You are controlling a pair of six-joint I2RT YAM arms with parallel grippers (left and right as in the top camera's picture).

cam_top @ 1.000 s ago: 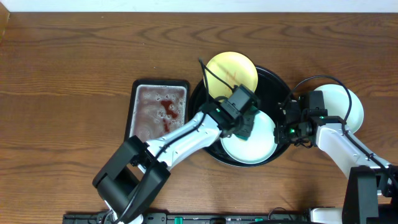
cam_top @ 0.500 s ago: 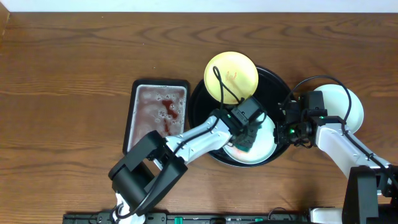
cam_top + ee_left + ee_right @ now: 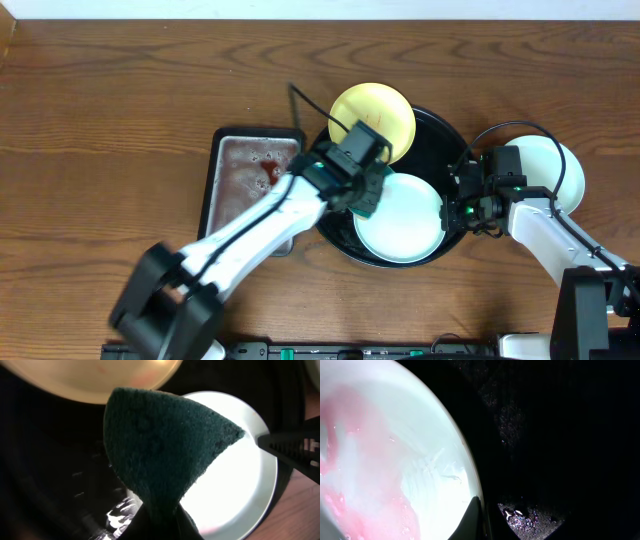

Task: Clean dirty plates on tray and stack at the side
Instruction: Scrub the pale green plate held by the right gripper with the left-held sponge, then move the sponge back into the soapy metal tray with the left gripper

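The round black tray (image 3: 436,124) holds a mint-blue plate (image 3: 400,220) lying flat, with a pale yellow plate (image 3: 373,118) leaning on its back rim. My left gripper (image 3: 364,190) is shut on a dark green sponge (image 3: 160,445), held above the tray just left of the mint plate (image 3: 235,475). My right gripper (image 3: 461,206) is shut on that plate's right rim (image 3: 482,520). Pink smears show on the plate (image 3: 385,460) in the right wrist view. A second mint-blue plate (image 3: 552,168) lies on the table right of the tray.
A rectangular dark-rimmed tray (image 3: 254,185) with reddish water lies left of the black tray, partly under my left arm. The yellow plate (image 3: 100,375) is close above the sponge in the left wrist view. Wooden table (image 3: 100,150) all around.
My left gripper has moved the sponge off the mint plate's centre, left and back toward the tray's left side. The right arm and the plates have not moved.
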